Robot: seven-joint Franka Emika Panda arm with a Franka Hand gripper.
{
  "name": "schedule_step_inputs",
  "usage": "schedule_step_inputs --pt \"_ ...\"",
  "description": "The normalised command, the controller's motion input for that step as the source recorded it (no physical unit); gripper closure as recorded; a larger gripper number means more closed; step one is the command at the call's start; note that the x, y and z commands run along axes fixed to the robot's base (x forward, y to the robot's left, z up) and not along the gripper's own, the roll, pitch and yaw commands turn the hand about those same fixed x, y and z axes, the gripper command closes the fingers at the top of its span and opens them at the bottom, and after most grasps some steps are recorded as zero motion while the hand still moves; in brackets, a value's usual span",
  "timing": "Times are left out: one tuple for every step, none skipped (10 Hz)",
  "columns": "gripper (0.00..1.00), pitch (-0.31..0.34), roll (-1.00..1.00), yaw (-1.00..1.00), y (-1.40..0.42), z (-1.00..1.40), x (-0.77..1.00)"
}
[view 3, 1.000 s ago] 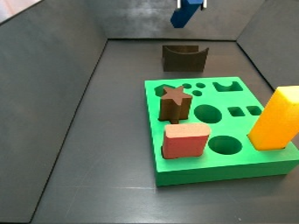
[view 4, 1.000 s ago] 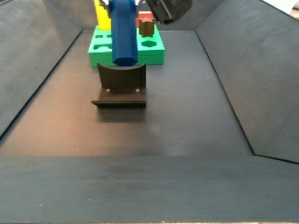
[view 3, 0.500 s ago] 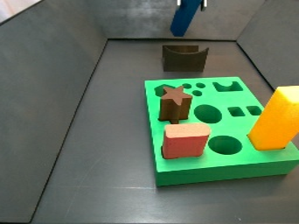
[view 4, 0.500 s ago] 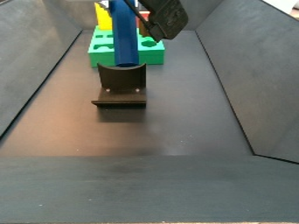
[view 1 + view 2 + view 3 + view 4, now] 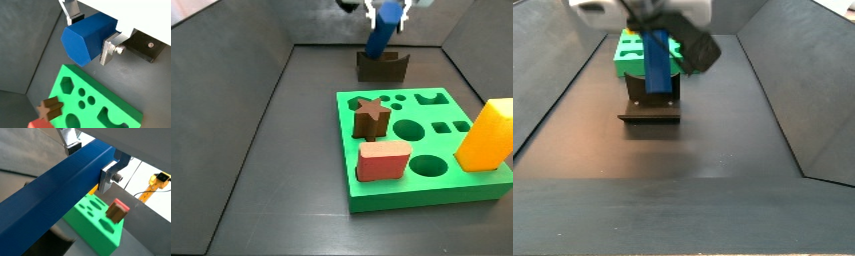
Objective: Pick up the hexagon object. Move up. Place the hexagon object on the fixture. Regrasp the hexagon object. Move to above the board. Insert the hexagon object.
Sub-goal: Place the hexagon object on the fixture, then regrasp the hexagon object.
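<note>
The tool (image 5: pixel 385 8) is clamped on the hexagon object (image 5: pixel 381 37), holding it tilted just above the fixture (image 5: pixel 381 67). In both wrist views the silver fingers (image 5: pixel 109 49) press its blue sides, with the board (image 5: pixel 418 150) beyond

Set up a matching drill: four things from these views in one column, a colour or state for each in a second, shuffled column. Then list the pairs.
Things:
1. hexagon object
2. fixture
3. board
4. tall block

Descriptions:
A. bright green, with holes in its top
B. orange, standing on the board
C. blue, clamped by the gripper
D. dark brown, on the floor beyond the board

Pairs: 1-C, 2-D, 3-A, 4-B
</note>
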Motion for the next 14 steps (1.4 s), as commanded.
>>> schedule_step_inputs --pt "1.0 -0.072 -0.08 -0.05 0.03 -1.0 0.11" --pt "1.0 -0.073 -0.07 -0.04 0.02 -0.9 0.11" --pt "1.0 -0.069 -0.06 -0.02 0.02 -0.67 0.09" --pt "1.0 -0.066 -0.06 -0.01 0.01 -0.5 0.08" --pt "1.0 -0.076 -0.06 0.0 0.0 -0.33 0.06" --pt "1.0 -0.083 -0.07 0.01 -0.01 -0.23 0.05" --pt "1.0 -0.085 -0.07 0.01 -0.01 -0.18 0.05" --pt "0.0 0.0 0.0 0.0 0.0 0.0 0.0" --pt "0.0 -0.011 0.01 -0.02 0.0 1.0 0.0" --pt "0.0 -0.009 0.02 -0.01 0.0 1.0 -0.01" --pt "0.0 0.002 0.03 0.0 0.01 1.0 -0.02" --pt "0.0 0.016 0.04 0.01 0.01 1.0 -0.03" --pt "0.0 0.035 0.04 0.01 0.01 1.0 -0.03" --pt "0.0 0.048 0.04 0.01 0.01 0.9 -0.03"
